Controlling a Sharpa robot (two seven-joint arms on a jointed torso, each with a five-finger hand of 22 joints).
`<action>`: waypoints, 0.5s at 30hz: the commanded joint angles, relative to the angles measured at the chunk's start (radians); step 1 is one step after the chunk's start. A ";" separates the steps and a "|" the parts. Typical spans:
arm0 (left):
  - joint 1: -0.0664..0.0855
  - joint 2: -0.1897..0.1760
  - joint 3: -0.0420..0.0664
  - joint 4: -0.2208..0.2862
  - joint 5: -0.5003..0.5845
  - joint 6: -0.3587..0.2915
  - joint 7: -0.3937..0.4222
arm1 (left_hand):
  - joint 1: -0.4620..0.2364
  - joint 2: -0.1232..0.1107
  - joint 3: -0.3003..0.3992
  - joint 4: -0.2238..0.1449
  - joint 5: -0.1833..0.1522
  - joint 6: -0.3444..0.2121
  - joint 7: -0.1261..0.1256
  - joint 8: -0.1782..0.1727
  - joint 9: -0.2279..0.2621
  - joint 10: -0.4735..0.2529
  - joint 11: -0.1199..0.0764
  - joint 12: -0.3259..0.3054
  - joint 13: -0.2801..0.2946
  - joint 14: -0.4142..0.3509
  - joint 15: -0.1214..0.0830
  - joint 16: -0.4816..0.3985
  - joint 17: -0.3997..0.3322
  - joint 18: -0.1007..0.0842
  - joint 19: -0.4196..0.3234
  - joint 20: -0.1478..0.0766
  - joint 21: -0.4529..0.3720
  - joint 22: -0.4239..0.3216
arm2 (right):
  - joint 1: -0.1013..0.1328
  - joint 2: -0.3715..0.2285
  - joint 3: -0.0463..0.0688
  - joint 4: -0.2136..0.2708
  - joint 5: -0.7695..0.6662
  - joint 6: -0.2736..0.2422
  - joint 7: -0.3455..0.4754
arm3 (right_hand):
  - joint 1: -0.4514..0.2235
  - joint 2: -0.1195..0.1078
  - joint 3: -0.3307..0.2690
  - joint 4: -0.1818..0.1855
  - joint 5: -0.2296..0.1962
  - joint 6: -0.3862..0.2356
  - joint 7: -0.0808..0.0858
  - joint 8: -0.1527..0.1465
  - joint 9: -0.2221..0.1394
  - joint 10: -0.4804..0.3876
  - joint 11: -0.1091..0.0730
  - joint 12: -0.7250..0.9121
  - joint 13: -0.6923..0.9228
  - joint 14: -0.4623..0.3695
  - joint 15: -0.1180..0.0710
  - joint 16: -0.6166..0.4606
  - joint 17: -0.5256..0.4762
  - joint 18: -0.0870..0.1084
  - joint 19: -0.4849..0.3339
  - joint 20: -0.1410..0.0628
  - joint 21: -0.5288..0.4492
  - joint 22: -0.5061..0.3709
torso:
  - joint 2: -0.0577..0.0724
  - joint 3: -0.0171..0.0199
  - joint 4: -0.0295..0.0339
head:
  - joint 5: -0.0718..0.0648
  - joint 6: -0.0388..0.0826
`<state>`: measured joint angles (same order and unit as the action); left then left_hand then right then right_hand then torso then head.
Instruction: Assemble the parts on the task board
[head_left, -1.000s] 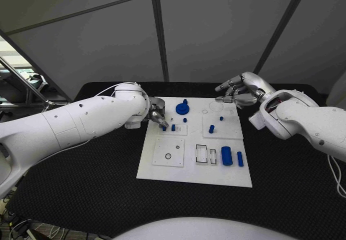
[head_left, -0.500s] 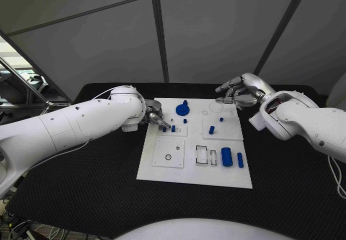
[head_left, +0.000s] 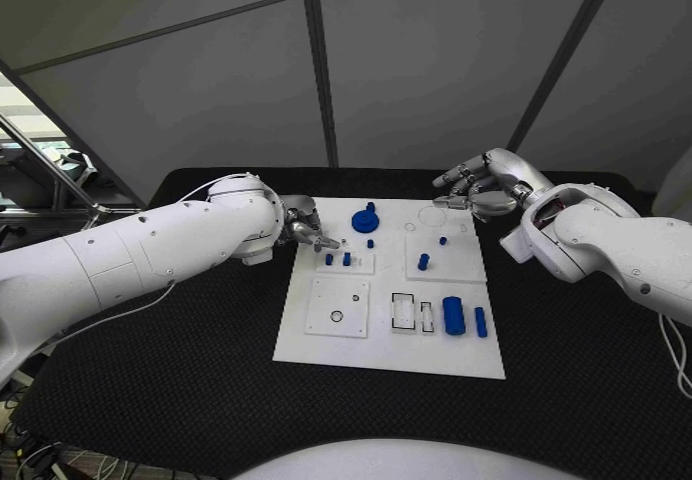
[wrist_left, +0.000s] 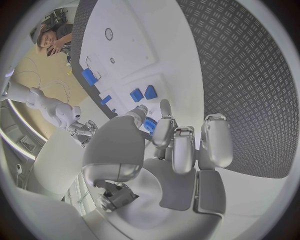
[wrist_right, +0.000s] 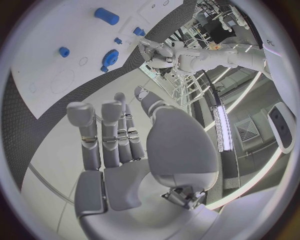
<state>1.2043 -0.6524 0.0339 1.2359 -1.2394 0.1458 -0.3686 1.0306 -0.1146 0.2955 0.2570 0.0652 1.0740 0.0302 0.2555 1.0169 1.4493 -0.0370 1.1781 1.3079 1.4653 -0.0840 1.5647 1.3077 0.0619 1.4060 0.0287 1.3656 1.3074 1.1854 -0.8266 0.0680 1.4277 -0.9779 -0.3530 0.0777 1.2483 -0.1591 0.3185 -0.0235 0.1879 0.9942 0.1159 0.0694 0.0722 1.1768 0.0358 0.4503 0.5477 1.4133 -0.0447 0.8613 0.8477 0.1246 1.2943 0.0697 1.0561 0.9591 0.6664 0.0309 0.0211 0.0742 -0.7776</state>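
While the left hand (head_left: 306, 232) was at the left edge of the flat white task board (head_left: 346, 340), fingers loosely apart and empty, small blue plastic parts (head_left: 453, 313) lay on the board; the right hand (head_left: 476, 188) waited beyond its far right corner, also spread and empty.

You can't tell whether the left hand (head_left: 306, 232) touches the task board (head_left: 389, 352); its fingertips (wrist_left: 164, 107) hide part of a small blue part (wrist_left: 149, 125) there.
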 joint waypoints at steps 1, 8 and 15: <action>0.001 -0.009 0.006 0.006 0.094 -0.119 0.060 | 0.018 -0.003 -0.011 0.024 -0.009 -0.005 0.002 -0.009 0.000 -0.013 0.004 -0.018 0.079 0.099 -0.004 -0.018 0.241 0.007 -0.010 -0.002 -0.019 0.036 | 0.002 -0.001 0.001 -0.001 -0.004 0.023 -0.009 | -0.009 0.002 0.012 -0.002 0.003 0.008 0.005 -0.002 0.002 -0.001 0.003 -0.040 -0.034 0.003 0.007 -0.010 -0.001 0.002 0.011 0.002 -0.002 0.003 | -0.001 0.0004 0.0006 | -0.004 0.004; 0.001 -0.047 0.010 0.031 0.381 -0.270 0.199 | 0.062 0.004 -0.042 0.035 -0.006 -0.085 0.042 -0.071 -0.047 -0.180 0.040 -0.368 -0.087 0.025 0.025 -0.227 0.067 0.066 -0.192 0.022 -0.280 -0.196 | 0.002 -0.003 0.001 0.005 -0.124 0.065 -0.058 | 0.005 0.000 0.056 -0.031 -0.013 0.067 0.002 0.007 0.009 0.016 0.004 -0.158 -0.132 0.047 0.002 0.050 0.064 -0.025 0.085 -0.001 0.120 0.141 | 0.001 0.0014 -0.0007 | -0.012 0.014; -0.006 -0.095 0.010 0.086 0.642 -0.369 0.324 | 0.166 0.016 -0.032 0.008 0.017 -0.112 0.076 -0.128 -0.142 -0.337 0.072 -0.683 -0.310 -0.089 0.054 -0.547 -0.169 0.119 -0.347 0.053 -0.600 -0.456 | 0.000 -0.001 0.000 0.030 -0.327 0.128 -0.125 | 0.025 -0.001 0.098 -0.063 -0.015 0.113 0.000 0.008 0.012 0.025 0.008 -0.252 -0.209 0.066 0.006 0.114 0.117 -0.042 0.120 -0.003 0.199 0.232 | 0.001 0.0017 -0.0015 | -0.023 0.021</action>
<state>1.1994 -0.7405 0.0441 1.3111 -0.8102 -0.1233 -0.1638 1.1832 -0.1005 0.2618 0.2725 0.0774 0.9628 0.0983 0.1323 0.8865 1.1200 0.0350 0.5087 1.0161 1.3890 -0.0319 1.0558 1.1668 0.1793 1.0658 0.0792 0.7875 0.8685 1.1845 -0.8292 0.0679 1.4487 -1.1504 -0.2876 0.0091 1.2661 -0.1601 0.4089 -0.0863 0.1798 1.1003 0.1145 0.0748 0.0836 1.1991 0.0429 0.2107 0.3483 1.4616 -0.0428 0.9646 0.9561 0.0922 1.4072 0.0673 1.2466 1.1805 0.6662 0.0321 0.0203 0.0548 -0.7603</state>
